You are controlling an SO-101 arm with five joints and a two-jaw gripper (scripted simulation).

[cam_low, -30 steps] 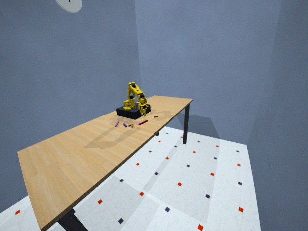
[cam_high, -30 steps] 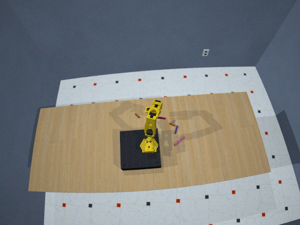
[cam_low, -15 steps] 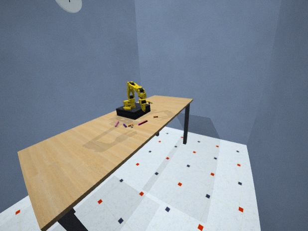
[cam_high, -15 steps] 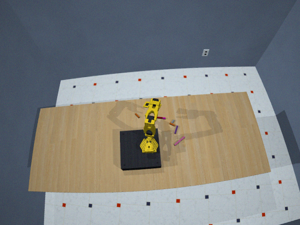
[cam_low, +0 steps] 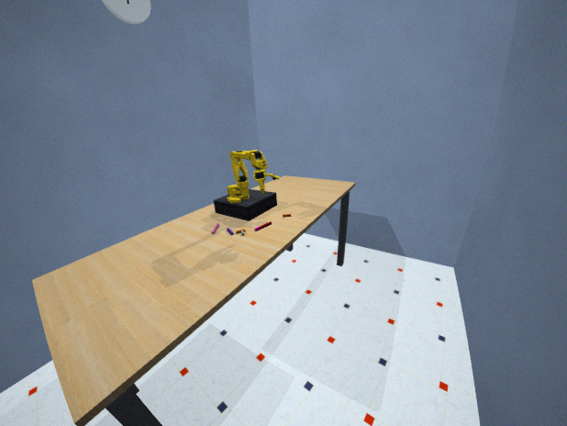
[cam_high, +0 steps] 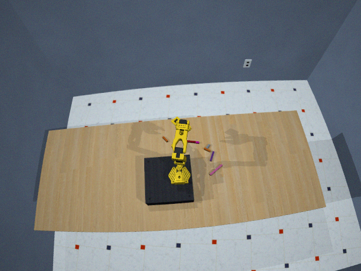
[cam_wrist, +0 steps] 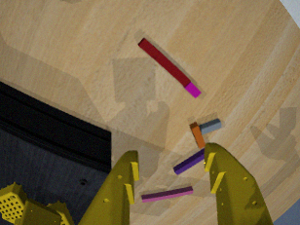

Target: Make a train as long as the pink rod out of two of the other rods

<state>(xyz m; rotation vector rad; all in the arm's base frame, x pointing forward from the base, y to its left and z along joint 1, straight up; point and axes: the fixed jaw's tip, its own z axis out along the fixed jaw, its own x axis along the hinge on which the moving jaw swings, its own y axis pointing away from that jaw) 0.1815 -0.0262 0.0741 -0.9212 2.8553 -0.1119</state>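
Observation:
The red rod (cam_high: 191,141) (cam_low: 264,226) (cam_wrist: 165,62) and the magenta rod (cam_high: 197,142) (cam_low: 257,229) (cam_wrist: 193,91) lie flat in one straight line, their ends touching or almost touching. The arm hides part of the red rod in the top view. The pink rod (cam_high: 216,170) (cam_low: 215,229) (cam_wrist: 167,194) lies apart, beside the black base's right side in the top view. My gripper (cam_low: 271,184) (cam_wrist: 171,152) is open and empty, raised high above the table. In the wrist view one finger covers an end of the purple rod (cam_wrist: 189,163).
The purple rod (cam_high: 212,156) (cam_low: 229,231) lies between the pink rod and an orange rod (cam_high: 207,149) (cam_wrist: 198,135). A grey rod (cam_high: 208,146) (cam_wrist: 210,126) lies against or very near that orange rod. Another orange rod (cam_high: 165,139) (cam_low: 286,215) lies left of the arm in the top view.

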